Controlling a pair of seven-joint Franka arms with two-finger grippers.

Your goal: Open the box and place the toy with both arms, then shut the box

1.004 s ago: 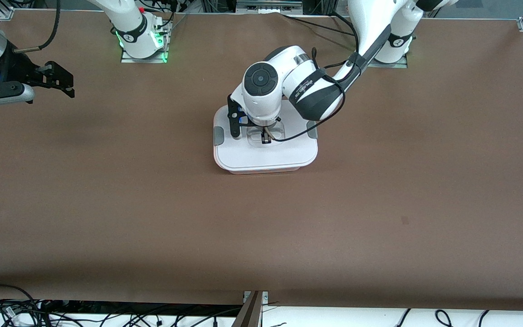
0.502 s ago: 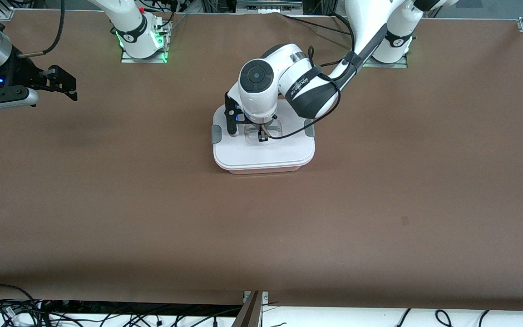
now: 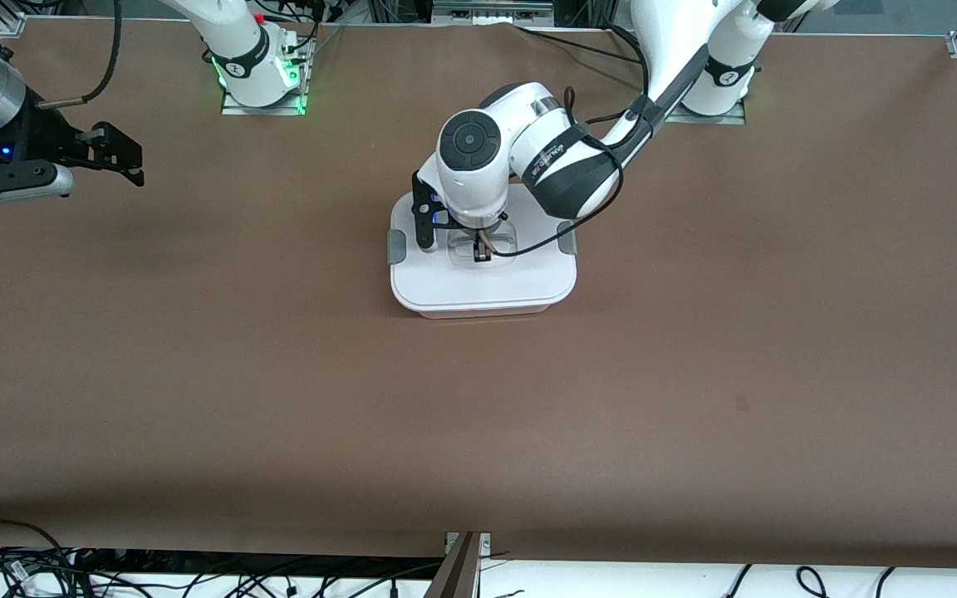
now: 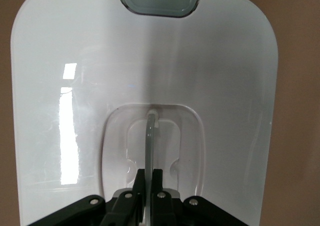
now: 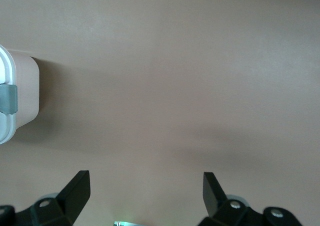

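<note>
The box (image 3: 483, 286) sat on the brown table (image 3: 694, 374) near its middle, closer to the robots' bases than to the front camera, with its white lid (image 3: 478, 278) lying flat on the pale pink tub and covering it, so nothing inside could be seen. A grey clip (image 3: 395, 247) showed on the lid's edge toward the right arm's end of the table and another (image 3: 566, 237) toward the left arm's end. The left arm reached from its base down onto the lid, and the left gripper (image 4: 148, 178) stood in the recessed centre of the lid with its fingers (image 4: 157, 178) pressed together on the thin upright handle (image 4: 149, 141). The toy did not show in any view. The right arm waited toward its own end of the table, well apart from the box; the right gripper (image 5: 146, 186) hovered over bare table with its fingers (image 5: 77, 186) spread wide and holding nothing, the box's pink side just visible from its wrist camera.
</note>
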